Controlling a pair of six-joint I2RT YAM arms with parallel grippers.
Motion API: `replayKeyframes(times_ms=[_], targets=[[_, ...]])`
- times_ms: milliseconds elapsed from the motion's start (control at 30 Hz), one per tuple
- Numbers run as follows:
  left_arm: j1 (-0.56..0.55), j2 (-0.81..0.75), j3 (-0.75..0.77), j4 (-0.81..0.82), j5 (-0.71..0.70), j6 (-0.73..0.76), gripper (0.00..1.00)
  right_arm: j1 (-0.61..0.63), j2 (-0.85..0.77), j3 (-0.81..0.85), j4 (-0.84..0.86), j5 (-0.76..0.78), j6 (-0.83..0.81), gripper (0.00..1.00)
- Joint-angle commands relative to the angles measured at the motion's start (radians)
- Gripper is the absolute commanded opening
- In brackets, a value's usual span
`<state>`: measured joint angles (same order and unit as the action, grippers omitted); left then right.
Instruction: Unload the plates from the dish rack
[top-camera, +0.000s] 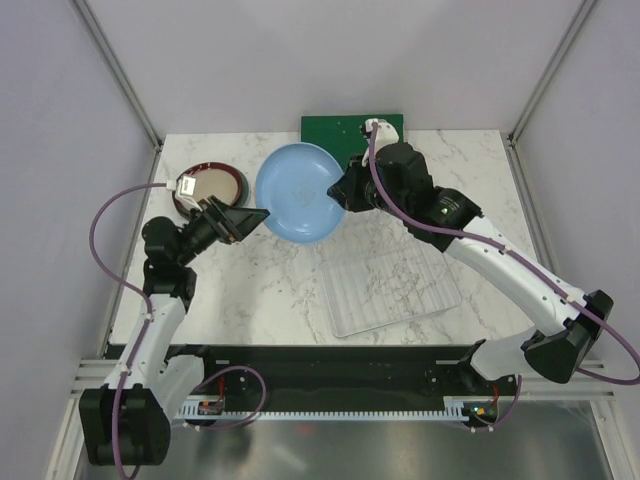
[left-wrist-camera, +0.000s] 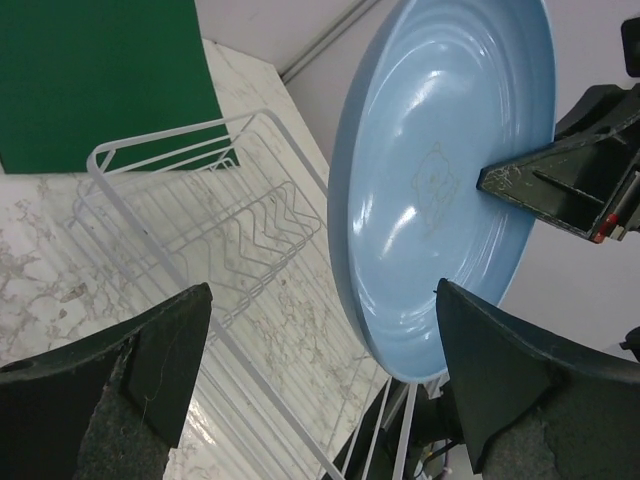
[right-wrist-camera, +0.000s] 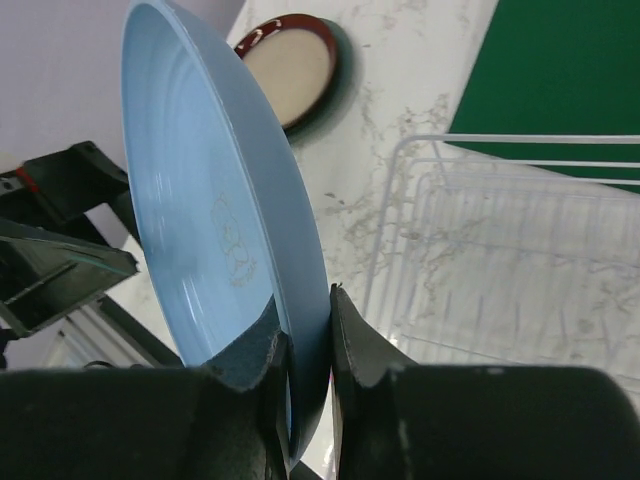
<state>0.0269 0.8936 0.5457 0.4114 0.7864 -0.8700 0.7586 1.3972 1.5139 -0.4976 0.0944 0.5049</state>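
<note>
- White marble-patterned desk (top-camera: 250, 290) forms the floor of a pale-walled enclosure, with both arm bases bolted at its near edge.
- Nearest the bases, right of centre, a rectangular white thin-wire dish rack (top-camera: 392, 288) lies flat on the desk. The marble veining shows through its whole grid. In the left wrist view its row of bent wire dividers holds no plate.
- Beyond it on the left, the left gripper (top-camera: 250, 217) hangs above the desk with its jaws spread as wide as they go and the near-left rim of the raised plate between them; whether they touch it cannot be told.
- A light blue round plate (top-camera: 298, 192) is held in the air between the two arms, beyond the rack and tilted. It is glossy, with shallow concentric rings and a faint pale motif at the centre of its hollow face.
- The right gripper (right-wrist-camera: 305, 332) is nearly closed, pinching the plate's right rim between its two dark pads.
- Farther left, a round red-brown rimmed plate with a cream centre (top-camera: 212, 186) lies flat on the desk. A grey-green rim (right-wrist-camera: 340, 80) shows from under it, so it rests on another plate. The left wrist hides part of this stack from above.
- A flat dark green rectangular board (top-camera: 335, 128) lies at the far edge, partly under the right arm.
</note>
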Motion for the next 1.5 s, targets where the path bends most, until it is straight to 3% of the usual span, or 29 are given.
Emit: replayKeyframes(times_ms=[0, 100, 167, 200, 233, 267, 300, 333, 433, 467, 533, 567, 633, 767, 967, 1200, 1467], targets=[[-0.065, 0.019, 0.011, 0.098, -0.068, -0.027, 1.0, -0.005, 0.002, -0.037, 0.165, -0.145, 0.09, 0.0], [-0.11, 0.045, 0.022, 0.121, -0.085, -0.02, 1.0, -0.004, 0.002, -0.072, 0.205, -0.185, 0.124, 0.0], [-0.122, 0.068, 0.034, 0.138, -0.088, -0.012, 0.85, -0.004, 0.002, -0.092, 0.226, -0.202, 0.138, 0.0], [-0.128, 0.076, 0.037, 0.141, -0.088, -0.011, 0.73, -0.004, 0.002, -0.095, 0.228, -0.202, 0.139, 0.0], [-0.128, 0.08, 0.039, 0.144, -0.09, -0.009, 0.29, -0.004, 0.0, -0.098, 0.228, -0.2, 0.138, 0.0], [-0.128, 0.085, 0.042, 0.145, -0.095, -0.007, 0.12, -0.004, -0.003, -0.1, 0.228, -0.197, 0.135, 0.0], [-0.128, 0.087, 0.045, 0.144, -0.099, -0.001, 0.04, -0.004, -0.007, -0.101, 0.228, -0.194, 0.133, 0.0], [-0.128, 0.085, 0.046, 0.141, -0.108, 0.005, 0.02, -0.004, -0.012, -0.101, 0.228, -0.193, 0.13, 0.0], [-0.13, 0.094, 0.063, 0.11, -0.111, 0.029, 0.02, -0.008, -0.021, -0.109, 0.226, -0.208, 0.129, 0.14], [-0.13, 0.099, 0.083, 0.072, -0.113, 0.038, 0.02, -0.011, -0.02, -0.109, 0.226, -0.214, 0.129, 0.41], [-0.13, 0.113, 0.103, 0.029, -0.116, 0.081, 0.02, -0.015, -0.021, -0.115, 0.217, -0.211, 0.123, 0.72], [-0.13, 0.111, 0.123, -0.005, -0.131, 0.101, 0.02, -0.015, -0.027, -0.119, 0.214, -0.187, 0.118, 0.81], [-0.13, 0.093, 0.138, -0.115, -0.197, 0.163, 0.02, -0.018, -0.044, -0.121, 0.179, -0.135, 0.1, 0.82], [-0.127, 0.041, 0.164, -0.272, -0.331, 0.253, 0.02, -0.034, -0.093, -0.123, 0.125, 0.002, 0.044, 0.94], [-0.087, 0.021, 0.198, -0.519, -0.529, 0.342, 0.02, -0.065, -0.155, -0.116, 0.036, 0.111, -0.022, 0.94], [0.164, 0.013, 0.099, -0.58, -0.434, 0.312, 0.02, -0.088, -0.196, -0.165, 0.016, 0.117, -0.04, 0.95], [0.211, 0.114, -0.01, -0.565, -0.3, 0.292, 0.02, -0.099, -0.196, -0.193, 0.016, 0.103, -0.042, 0.94]])
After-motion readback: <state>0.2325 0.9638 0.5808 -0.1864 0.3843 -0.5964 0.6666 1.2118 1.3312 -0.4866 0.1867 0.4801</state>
